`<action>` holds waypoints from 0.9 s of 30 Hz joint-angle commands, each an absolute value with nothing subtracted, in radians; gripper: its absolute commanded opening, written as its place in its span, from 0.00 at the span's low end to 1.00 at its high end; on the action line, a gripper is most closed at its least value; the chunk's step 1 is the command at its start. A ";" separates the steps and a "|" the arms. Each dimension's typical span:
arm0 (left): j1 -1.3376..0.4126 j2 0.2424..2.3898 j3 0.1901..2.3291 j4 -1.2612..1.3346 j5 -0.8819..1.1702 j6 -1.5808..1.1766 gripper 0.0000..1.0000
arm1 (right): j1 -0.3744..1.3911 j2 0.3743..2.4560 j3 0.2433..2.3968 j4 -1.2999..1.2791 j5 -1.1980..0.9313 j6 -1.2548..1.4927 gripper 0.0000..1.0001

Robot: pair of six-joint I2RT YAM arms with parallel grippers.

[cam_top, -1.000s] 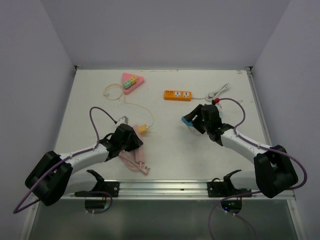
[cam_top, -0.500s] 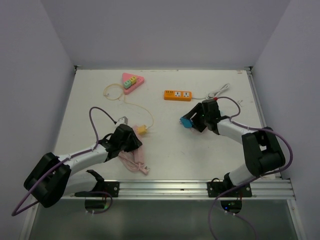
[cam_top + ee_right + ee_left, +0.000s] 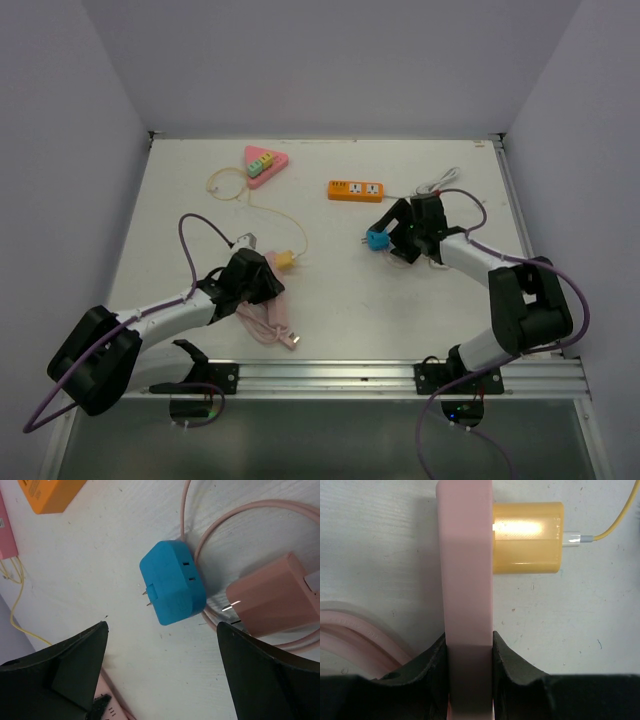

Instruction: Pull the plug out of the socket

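The blue plug (image 3: 172, 582) lies loose on the table (image 3: 340, 310), plugged into nothing, its two metal prongs bare and pointing sideways. The right gripper (image 3: 161, 630) hovers just over it with its jaws spread wide, one black finger on either side and neither touching it. Just beside the blue plug, a salmon-coloured plug (image 3: 272, 600) rests inside loops of pale cable (image 3: 235, 515), which passes right along the blue plug's edge.

Over on the left, a yellow plug (image 3: 527, 537) is seated in the side of a pink socket block (image 3: 467, 570), and a thin yellow cable (image 3: 615, 522) runs out of its free end. The left gripper (image 3: 468, 640) is clamped tight on the middle of that pink block, and coils of pink cord (image 3: 360, 640) lie beside it.

Toward the far edge of the table sit an orange power strip (image 3: 357, 189) and a pink triangular socket (image 3: 262, 165), well apart from both grippers.
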State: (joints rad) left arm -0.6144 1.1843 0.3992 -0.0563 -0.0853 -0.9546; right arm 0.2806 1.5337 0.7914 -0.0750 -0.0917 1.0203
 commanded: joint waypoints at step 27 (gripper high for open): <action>-0.607 1.149 0.353 0.064 -0.006 -0.865 0.00 | 0.693 1.580 0.814 0.342 -0.144 0.982 0.92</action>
